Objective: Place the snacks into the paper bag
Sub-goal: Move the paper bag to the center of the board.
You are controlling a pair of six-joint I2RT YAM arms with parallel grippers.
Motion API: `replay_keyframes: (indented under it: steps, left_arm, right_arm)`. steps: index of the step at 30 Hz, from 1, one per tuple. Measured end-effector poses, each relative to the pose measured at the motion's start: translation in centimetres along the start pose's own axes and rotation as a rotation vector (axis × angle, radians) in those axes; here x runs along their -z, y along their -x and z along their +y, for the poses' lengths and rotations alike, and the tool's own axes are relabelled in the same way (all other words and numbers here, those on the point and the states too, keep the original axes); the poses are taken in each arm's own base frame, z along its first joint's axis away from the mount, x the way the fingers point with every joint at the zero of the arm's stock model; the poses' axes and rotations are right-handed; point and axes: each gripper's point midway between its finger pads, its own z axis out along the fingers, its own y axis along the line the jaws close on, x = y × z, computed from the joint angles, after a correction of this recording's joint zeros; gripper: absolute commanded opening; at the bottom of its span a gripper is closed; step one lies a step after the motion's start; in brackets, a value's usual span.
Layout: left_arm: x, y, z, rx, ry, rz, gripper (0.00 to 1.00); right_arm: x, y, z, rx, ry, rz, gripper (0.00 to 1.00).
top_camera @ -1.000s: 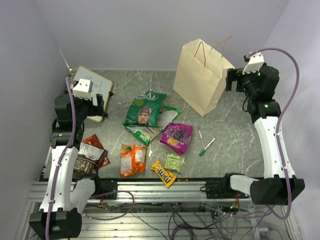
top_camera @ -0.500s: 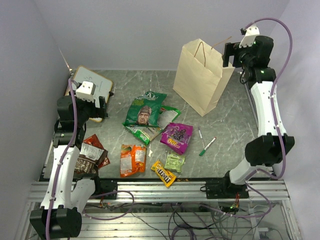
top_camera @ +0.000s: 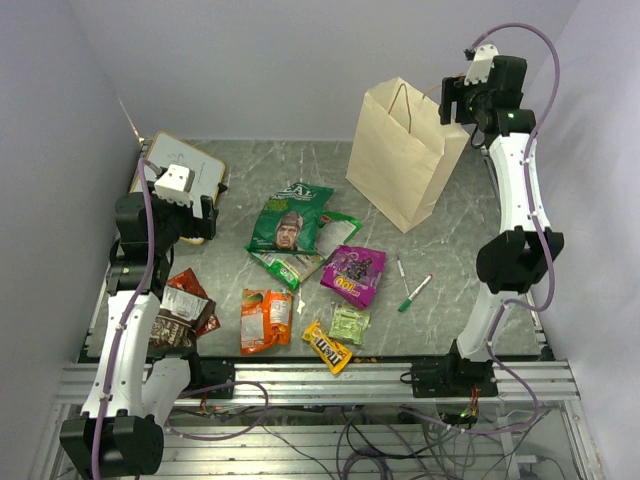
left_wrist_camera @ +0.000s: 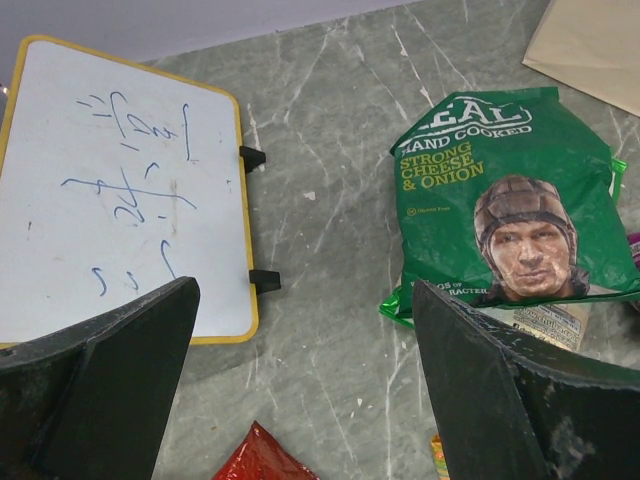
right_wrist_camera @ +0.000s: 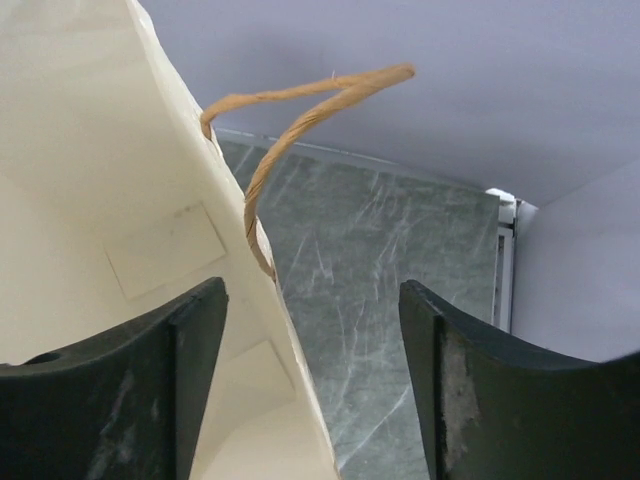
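Cream paper bag (top_camera: 400, 165): I am holding the right hand (right_wrist_camera: 310, 300) spread astride its upright rim, handle (right_wrist_camera: 300, 110) just above; left hand (left_wrist_camera: 305, 300) spread, hovering nearer the snacks (top_camera: 290, 225).

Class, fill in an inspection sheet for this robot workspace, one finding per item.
Surface: grey marbled table, flat.
Job's things: paper bag upright, far right; green bag, purple pouch, orange bag, M&M's and brown bag lie loose outside it.
Clutter: whiteboard, two marker pens.
Grippers: left gripper open, empty, above the table; right gripper open, jaws astride the bag's rim by a handle.
Cables: purple cable along each arm; tangled wires under the near edge.
Surroundings: plain walls; nothing else seen.
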Motion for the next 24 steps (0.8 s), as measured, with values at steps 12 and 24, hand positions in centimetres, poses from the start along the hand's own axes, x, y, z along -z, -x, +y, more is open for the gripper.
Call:
replay_keyframes:
  steps: [12, 24]
  left_arm:
    - [0.0, -0.6, 0.0, 0.005, -0.008, 0.004, 0.98]
    - [0.0, -0.4, -0.2, 0.006, -0.024, -0.004, 0.98]
  right_arm:
    - [-3.5, -3.7, 1.9, 0.01, 0.124, 0.09, 0.53]
    - [-4.6, -2.3, 2.6, 0.005, 0.173, 0.038, 0.17]
